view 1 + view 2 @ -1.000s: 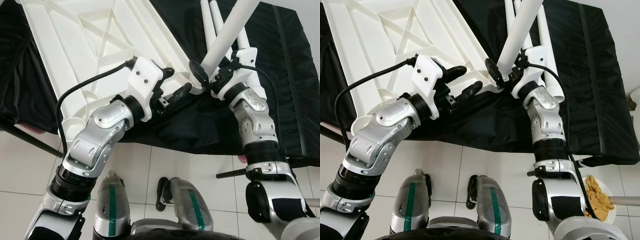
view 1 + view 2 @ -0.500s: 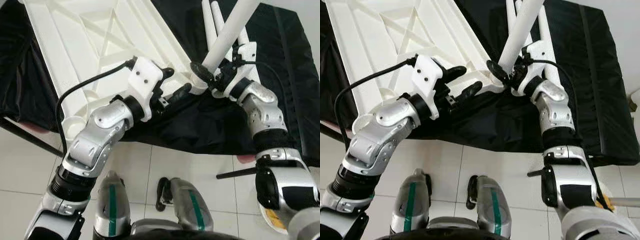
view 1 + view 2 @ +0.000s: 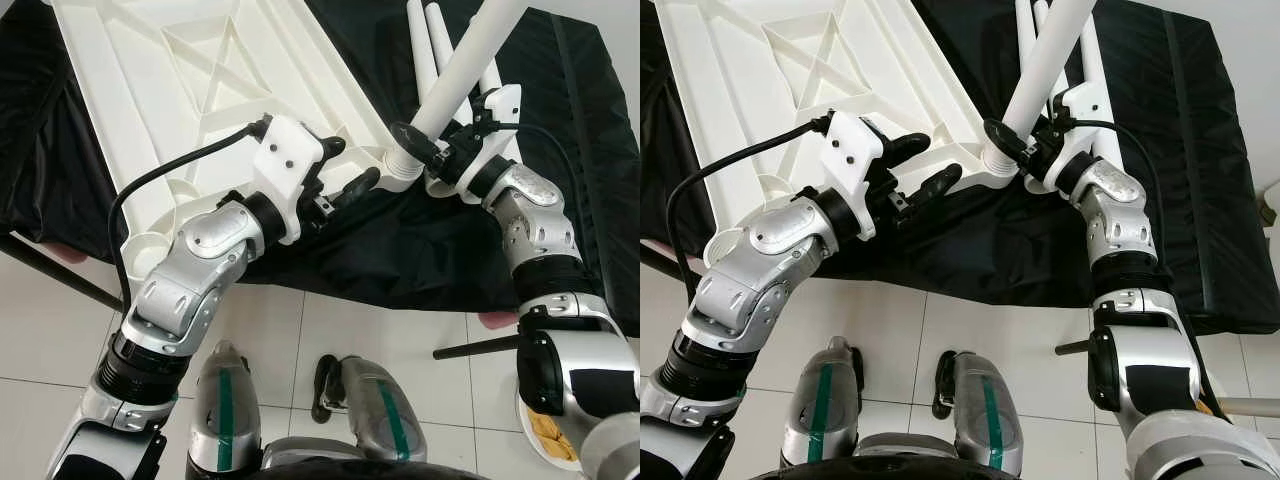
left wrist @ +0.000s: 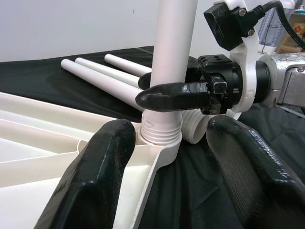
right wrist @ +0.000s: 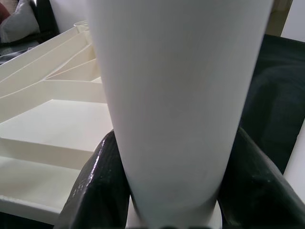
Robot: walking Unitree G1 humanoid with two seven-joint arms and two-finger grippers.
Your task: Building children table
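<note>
Right now the white tabletop [image 3: 190, 100] is seen lying upside down on a counter covered by a black cloth [image 3: 1180, 150], its ribbed underside up. At its near corner a white leg [image 3: 1045, 70] is stood tilted in the threaded socket [image 4: 162, 131], and it is pinched low down by the right tool [image 3: 1015, 150], one black finger [image 4: 174, 97] pressed across the tube. The left tool [image 3: 345, 170] is held spread at the tabletop's edge just beside that corner, its fingers apart and nothing gripped between them. Three more white legs [image 4: 102, 71] are laid side by side on the cloth beyond the socket.
</note>
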